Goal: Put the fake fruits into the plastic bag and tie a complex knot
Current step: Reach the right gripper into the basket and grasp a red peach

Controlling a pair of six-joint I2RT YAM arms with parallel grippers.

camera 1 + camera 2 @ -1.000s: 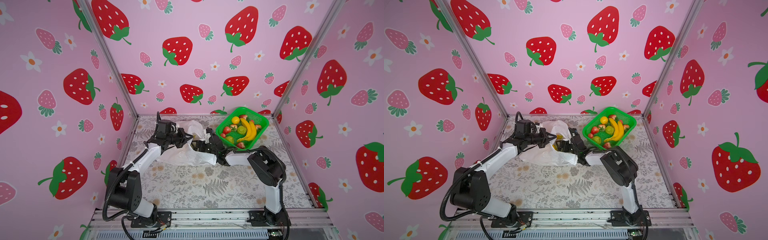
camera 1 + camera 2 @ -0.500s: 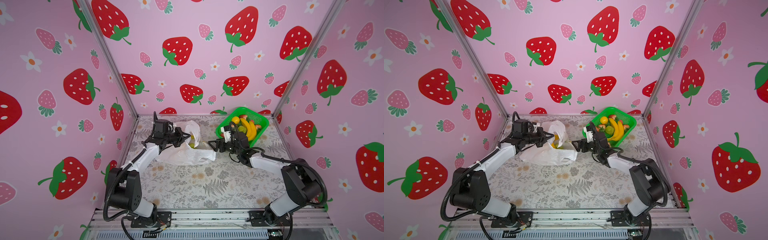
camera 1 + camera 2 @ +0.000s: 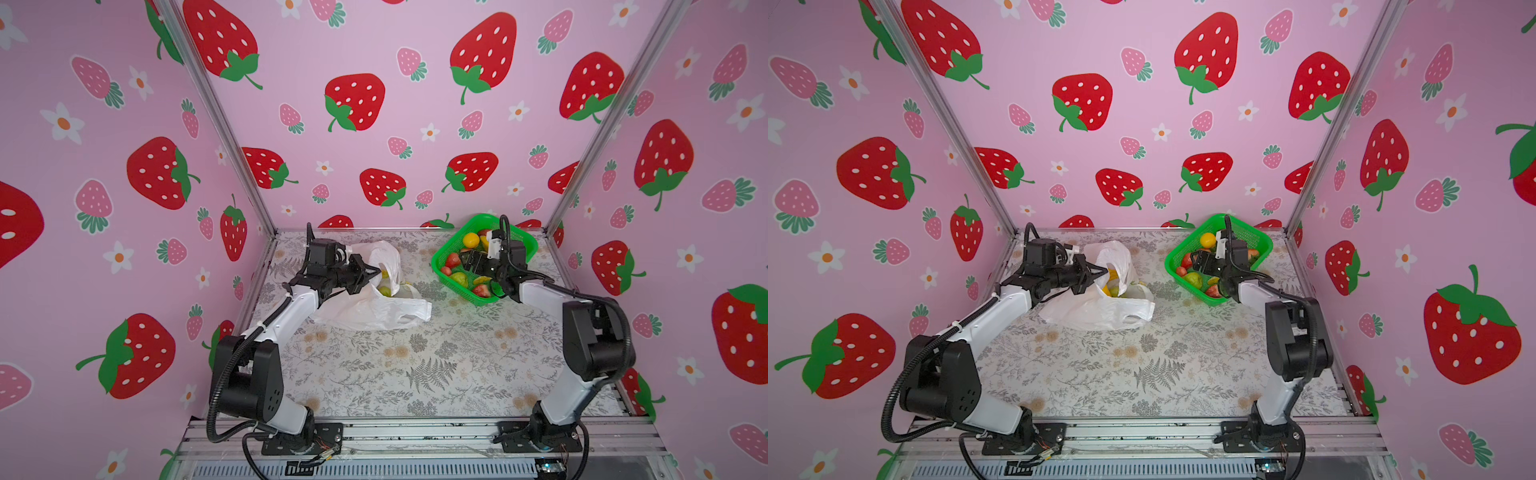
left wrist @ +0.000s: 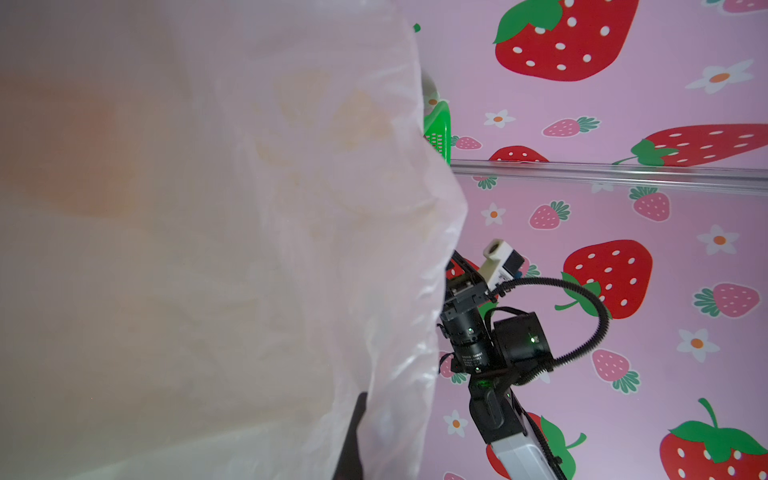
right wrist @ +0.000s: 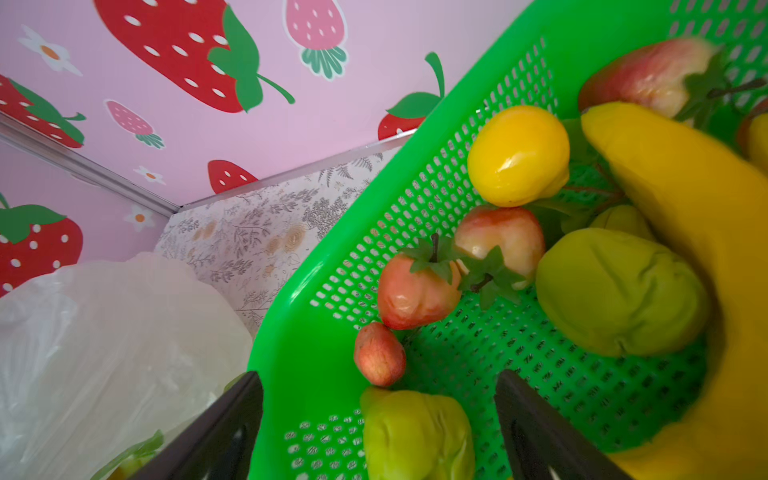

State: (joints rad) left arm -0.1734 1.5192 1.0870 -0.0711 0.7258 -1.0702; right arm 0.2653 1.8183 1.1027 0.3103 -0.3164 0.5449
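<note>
The plastic bag lies at the back left of the table, its mouth lifted. My left gripper is shut on the bag's rim; in the left wrist view the bag fills most of the frame and one dark finger shows behind the film. A few yellow and green fake fruits sit inside the bag. My right gripper hangs open over the green basket, holding nothing. Below it lie a green pear-like fruit, strawberries, a lemon and a banana.
The green mesh basket stands in the back right corner against the pink walls. The bag lies just left of it. Patterned table surface stretches across the front between the two arm bases.
My right gripper has pulled back from the bag's mouth and swung right, over the basket. My left gripper has kept its hold on the bag's rim.
</note>
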